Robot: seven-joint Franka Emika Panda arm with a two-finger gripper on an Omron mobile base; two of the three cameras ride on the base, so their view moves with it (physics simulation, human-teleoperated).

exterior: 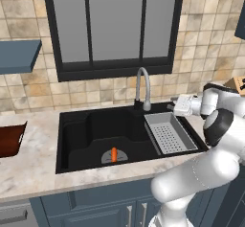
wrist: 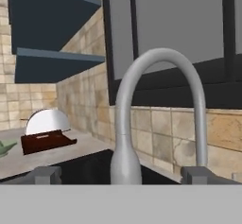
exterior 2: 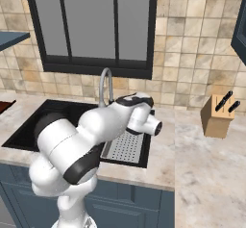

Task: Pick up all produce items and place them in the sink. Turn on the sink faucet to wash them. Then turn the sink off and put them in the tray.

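We see a matt brushed-metal arched silver faucet [wrist: 142, 105], smooth matt black rectangular sink [exterior: 76, 140], veined pale marble counter [exterior: 28, 173], perforated grey metal drainer basket [exterior: 170, 134].

A pale marbled stone bench [exterior: 33, 168] runs under the window above blue-grey cabinet fronts. A large black rectangular sink [exterior: 76, 140] is sunk into it. A dark reddish-brown shallow tray [exterior: 9, 140] rests on the bench at the far left, well apart from a light wooden knife block [exterior 2: 217, 116] standing at the right.
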